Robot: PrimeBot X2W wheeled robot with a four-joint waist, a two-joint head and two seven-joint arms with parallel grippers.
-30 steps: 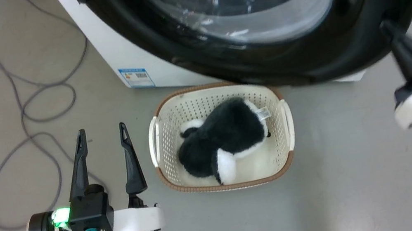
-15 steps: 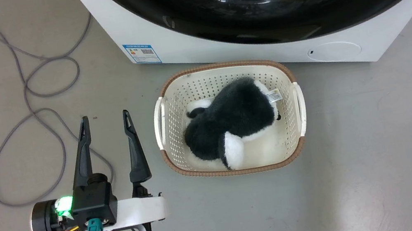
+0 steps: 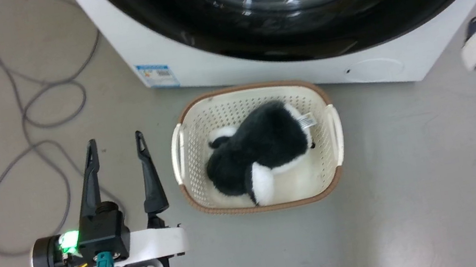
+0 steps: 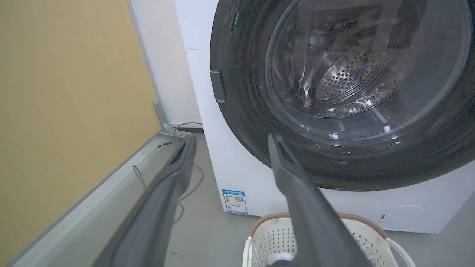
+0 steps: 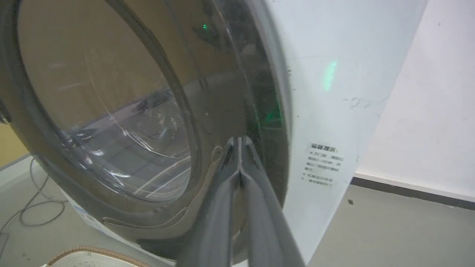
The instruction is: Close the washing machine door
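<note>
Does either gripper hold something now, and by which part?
Nothing. The left gripper is open; the right gripper is shut empty, tips at the washing machine door.

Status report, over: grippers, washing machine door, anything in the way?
Left gripper open, beside basket. Right gripper shut, tips at door rim. Door looks flush with washing machine. Basket below door, not blocking.

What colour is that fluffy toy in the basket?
Black with white patches. The head view shows the toy in the basket best.
</note>
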